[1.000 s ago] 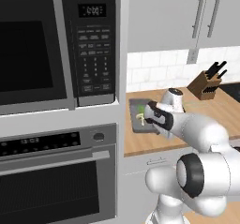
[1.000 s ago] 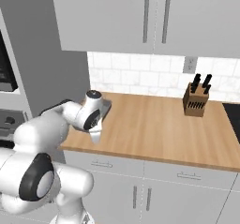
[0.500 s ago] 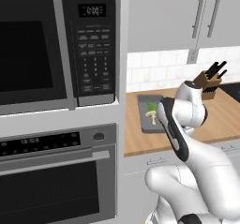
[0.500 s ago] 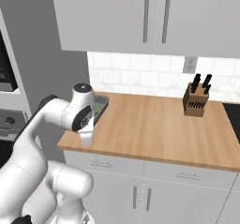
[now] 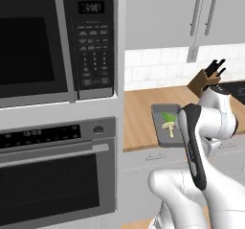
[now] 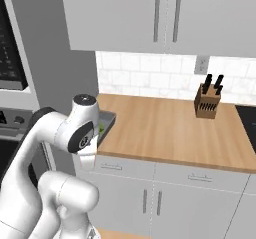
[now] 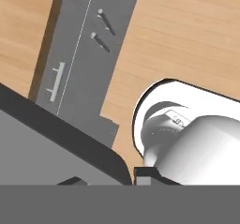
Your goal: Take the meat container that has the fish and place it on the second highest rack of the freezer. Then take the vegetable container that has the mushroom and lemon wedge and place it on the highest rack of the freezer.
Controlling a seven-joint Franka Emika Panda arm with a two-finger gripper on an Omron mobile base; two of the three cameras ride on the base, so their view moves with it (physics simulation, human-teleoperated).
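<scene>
The vegetable container (image 5: 157,127) is a dark grey tray with the green lemon wedge (image 5: 167,116) and the cream mushroom (image 5: 169,126) in it. It hangs at the counter's front edge beside the oven column. In the right base view the container (image 6: 106,120) pokes out from behind my arm. In the hand view my gripper (image 7: 107,177) is shut on the container's dark rim (image 7: 56,129), one tip on each side, with the floor far below. The meat container with the fish and the freezer are out of view.
A microwave (image 5: 48,41) and a black oven (image 5: 52,175) stand left of the wooden counter (image 6: 170,133). A knife block (image 6: 207,102) sits at the counter's back right. Grey cabinet fronts (image 7: 84,45) with bar handles are below.
My arm has swung back toward the base, carrying the vegetable container from the left end of the counter to its front edge. The grip has not changed.
</scene>
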